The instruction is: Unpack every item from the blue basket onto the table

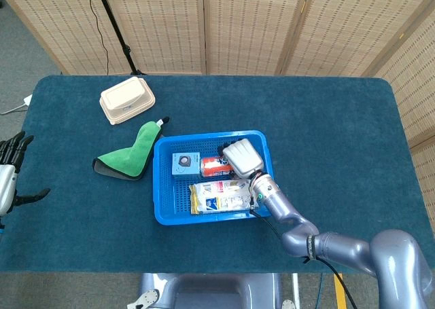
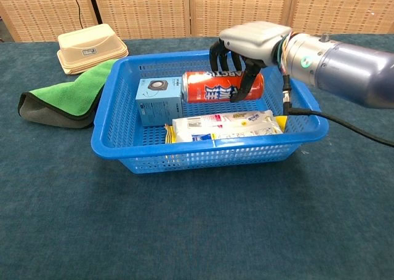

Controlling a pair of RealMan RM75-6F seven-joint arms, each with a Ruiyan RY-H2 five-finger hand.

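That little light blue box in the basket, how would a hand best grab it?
Probably from above, pinching the two broad faces near the top edge of the small light blue cardboard box. It stands upright in the blue plastic basket, top exposed, with the wall close on its left and the red can, held by the right hand, to its right.

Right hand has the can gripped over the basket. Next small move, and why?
Probably keep lifting straight up a little before moving sideways. The right hand holds the red can lying on its side, raised but seemingly level with the blue basket rim, with the light blue box close beside its end. More height should clear the wall and box.
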